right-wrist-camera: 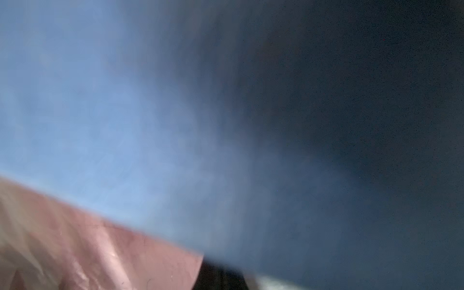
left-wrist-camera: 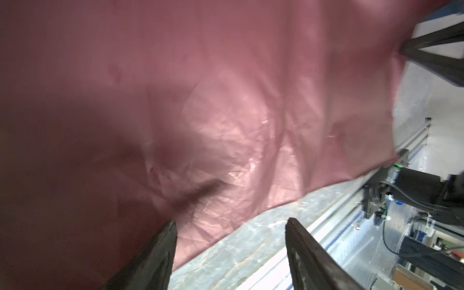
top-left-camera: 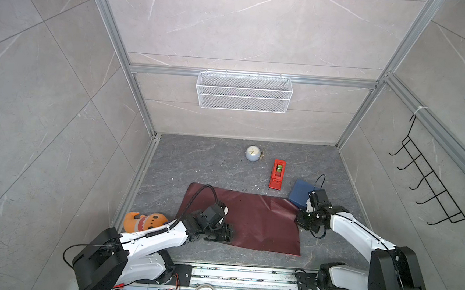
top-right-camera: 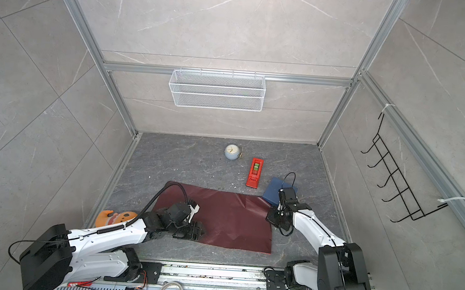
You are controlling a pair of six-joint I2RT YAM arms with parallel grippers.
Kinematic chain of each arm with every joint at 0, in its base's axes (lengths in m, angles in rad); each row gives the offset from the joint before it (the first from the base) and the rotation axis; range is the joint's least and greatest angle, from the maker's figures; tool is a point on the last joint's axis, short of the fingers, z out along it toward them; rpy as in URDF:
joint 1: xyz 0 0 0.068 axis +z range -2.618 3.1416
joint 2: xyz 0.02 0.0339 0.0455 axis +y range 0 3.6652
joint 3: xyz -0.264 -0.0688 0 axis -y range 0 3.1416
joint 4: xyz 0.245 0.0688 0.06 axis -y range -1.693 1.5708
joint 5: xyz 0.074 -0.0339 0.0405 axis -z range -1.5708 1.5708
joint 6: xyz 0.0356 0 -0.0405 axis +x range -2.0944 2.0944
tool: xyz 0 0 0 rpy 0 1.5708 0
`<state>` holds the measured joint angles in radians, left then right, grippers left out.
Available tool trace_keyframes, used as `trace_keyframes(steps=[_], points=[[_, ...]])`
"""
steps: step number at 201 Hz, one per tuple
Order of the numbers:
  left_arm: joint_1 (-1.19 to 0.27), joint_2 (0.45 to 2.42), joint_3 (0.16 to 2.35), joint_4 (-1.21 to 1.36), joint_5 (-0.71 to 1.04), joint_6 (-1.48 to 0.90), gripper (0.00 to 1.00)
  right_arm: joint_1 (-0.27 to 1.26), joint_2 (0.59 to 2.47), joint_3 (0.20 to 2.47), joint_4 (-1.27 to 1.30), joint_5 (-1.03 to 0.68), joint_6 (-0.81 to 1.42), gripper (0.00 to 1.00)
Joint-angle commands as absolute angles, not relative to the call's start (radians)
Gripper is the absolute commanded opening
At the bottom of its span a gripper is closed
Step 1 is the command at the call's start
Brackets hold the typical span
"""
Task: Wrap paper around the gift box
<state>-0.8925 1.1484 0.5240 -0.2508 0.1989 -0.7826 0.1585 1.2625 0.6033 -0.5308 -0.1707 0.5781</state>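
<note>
Jaws wide apart on the left gripper (left-wrist-camera: 231, 226), nothing between them. The left wrist view makes that plain: one dark finger (left-wrist-camera: 155, 258) sits over the paper (left-wrist-camera: 200, 100), its partner out over the bare grey table (left-wrist-camera: 251, 238) just past the sheet's edge. Both top views only show that gripper (top-left-camera: 223, 233) low over the paper's near edge, a little left of its middle.

Over to the right gripper (top-left-camera: 310, 205): jaws shut, though whether anything is pinched I cannot tell. Its wrist view is a blur, filled with the gift box (right-wrist-camera: 125, 125) up close and a pale pink slice of paper (right-wrist-camera: 75, 238) at one corner.

From above, the paper (top-left-camera: 259, 223) lies flat mid-table, matte maroon side up, creased, its far right corner meeting the gift box (top-left-camera: 301, 191). That box is navy, flat and squarish, sitting on the table's right side, just beside the red tape dispenser (top-left-camera: 277, 174).
</note>
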Motion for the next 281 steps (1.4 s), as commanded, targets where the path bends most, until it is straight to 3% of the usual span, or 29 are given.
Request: trace_keyframes(steps=[1,25,53,94,128,153,211,281], points=[[-0.888,1.083,0.606,-0.349,0.127,-0.710,0.75,0.155,1.227,0.628,-0.591,-0.103,0.538,0.14],[-0.850,1.043,0.633,-0.398,0.088,-0.676,0.77,0.157,1.147,0.660,-0.655,-0.036,0.512,0.30],[-0.739,1.041,0.652,-0.415,0.086,-0.650,0.77,0.159,1.071,0.686,-0.689,-0.039,0.498,0.39],[-0.591,1.126,0.618,-0.409,0.099,-0.614,0.75,0.204,1.016,0.699,-0.578,-0.217,0.500,0.41],[-0.585,1.169,0.530,-0.401,0.106,-0.626,0.73,0.324,1.145,0.723,-0.469,-0.199,0.507,0.41],[-0.590,1.093,0.452,-0.410,0.127,-0.677,0.71,0.366,1.267,0.749,-0.384,-0.179,0.512,0.42],[-0.605,0.829,0.348,-0.478,0.135,-0.797,0.67,0.360,1.447,0.818,-0.351,-0.026,0.433,0.42],[-0.610,0.889,0.475,-0.424,0.152,-0.772,0.68,0.246,1.524,0.916,-0.374,-0.037,0.347,0.48]])
